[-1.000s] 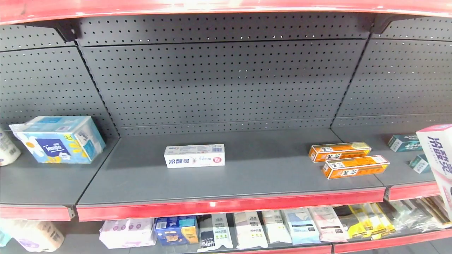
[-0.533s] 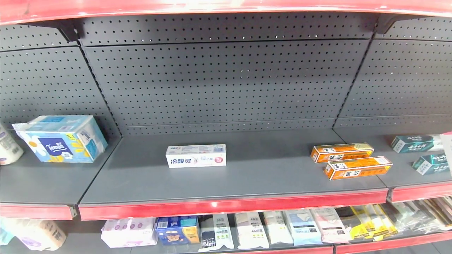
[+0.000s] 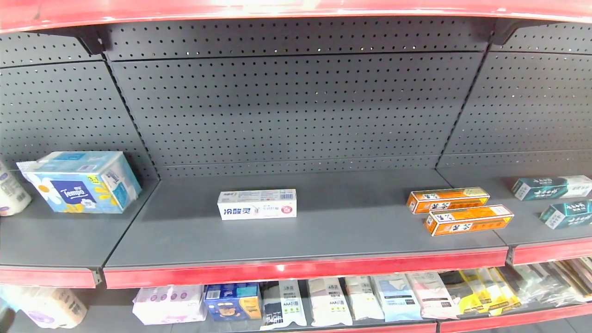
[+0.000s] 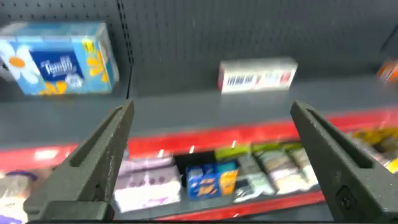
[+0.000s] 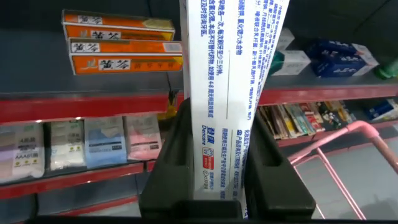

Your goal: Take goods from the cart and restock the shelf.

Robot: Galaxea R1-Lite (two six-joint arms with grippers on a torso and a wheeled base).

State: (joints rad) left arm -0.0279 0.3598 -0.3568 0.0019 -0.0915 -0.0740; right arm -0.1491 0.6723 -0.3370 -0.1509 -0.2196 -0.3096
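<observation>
Standing near, I see the right gripper [image 5: 222,118] clamped on one end of a white toothpaste box [image 5: 233,56], held upright before the shelf [image 3: 323,231] (probably to lay it beside the twin box [image 3: 256,204]). The left gripper [image 4: 211,107] hangs empty, jaws apart.

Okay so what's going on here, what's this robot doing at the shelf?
It's restocking a store shelf. The right gripper is shut on a white toothpaste box, held on end in front of the shelf, not yet placed. The left gripper is open and empty, facing the shelf. Lying on the shelf are a similar white box, two orange boxes to its right, green boxes beyond those, and a tissue pack at the left.
</observation>
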